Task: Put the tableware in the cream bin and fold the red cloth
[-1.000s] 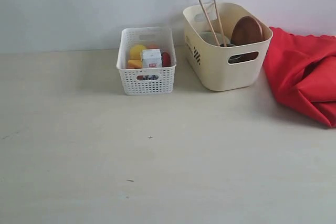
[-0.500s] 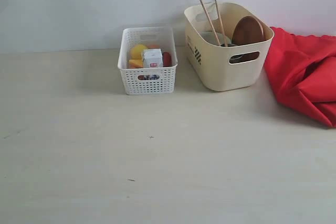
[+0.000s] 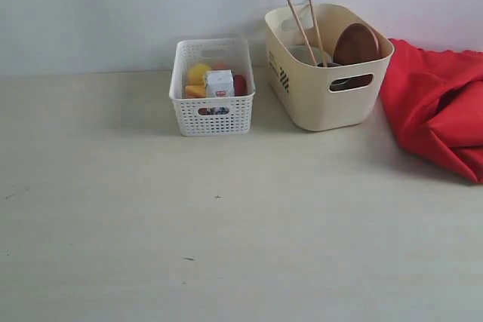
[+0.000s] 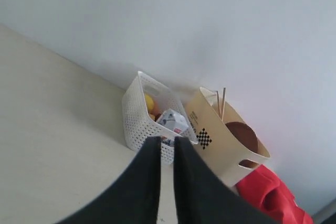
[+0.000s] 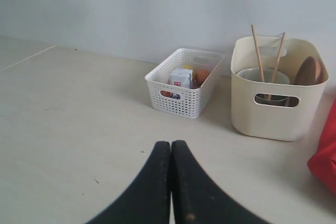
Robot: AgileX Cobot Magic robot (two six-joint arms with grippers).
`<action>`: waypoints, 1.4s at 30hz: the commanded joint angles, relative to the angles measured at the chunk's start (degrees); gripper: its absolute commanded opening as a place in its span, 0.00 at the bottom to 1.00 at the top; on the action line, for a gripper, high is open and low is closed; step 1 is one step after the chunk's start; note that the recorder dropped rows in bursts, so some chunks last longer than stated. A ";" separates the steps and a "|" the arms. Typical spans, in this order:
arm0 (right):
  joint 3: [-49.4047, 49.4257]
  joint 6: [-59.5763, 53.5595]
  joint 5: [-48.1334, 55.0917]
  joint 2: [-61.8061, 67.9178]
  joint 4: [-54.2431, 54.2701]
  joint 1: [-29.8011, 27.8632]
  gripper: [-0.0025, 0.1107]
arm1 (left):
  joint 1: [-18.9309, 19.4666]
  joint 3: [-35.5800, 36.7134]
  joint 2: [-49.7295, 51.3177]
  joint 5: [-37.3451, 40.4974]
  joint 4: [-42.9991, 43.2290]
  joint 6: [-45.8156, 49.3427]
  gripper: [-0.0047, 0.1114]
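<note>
Along the far edge of the bench (image 3: 226, 246) we count one cream-yellow plastic tub (image 3: 317, 103), two wooden chopsticks (image 3: 302, 28), one bright red fabric cloth (image 3: 438, 103); left gripper (image 4: 167, 141) jaws nearly together, right gripper (image 5: 171, 145) jaws touching.

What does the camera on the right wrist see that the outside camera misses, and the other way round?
Only the right wrist view shows the right gripper, its black jaws pressed shut. Only the exterior view shows the dark marks on the side of the cream bin and most of the red cloth, which the wrist view catches only at its edge. Both show the white basket, the cream bin, the chopsticks and the brown plate.
</note>
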 commanded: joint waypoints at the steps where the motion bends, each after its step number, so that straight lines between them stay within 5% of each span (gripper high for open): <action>1: 0.26 0.26 0.19 0.27 -0.29 0.21 0.02 | 2.83 0.41 -0.33 -0.59 -0.52 0.05 0.14; 17: 0.26 0.90 -0.91 0.27 -0.29 0.21 0.02 | 3.48 6.43 -0.33 -1.42 -1.48 0.05 0.14; 23: 2.57 0.90 -8.85 0.27 -0.76 0.21 0.02 | 7.20 7.78 -0.33 2.08 -4.77 0.05 0.14; 30: 5.42 -1.77 -17.80 3.57 -0.63 0.21 0.02 | 9.34 7.78 -0.33 2.24 3.42 0.05 0.14; 42: 5.42 1.69 -17.79 3.43 1.46 0.21 0.02 | 9.34 7.78 -0.33 2.85 3.56 0.42 0.14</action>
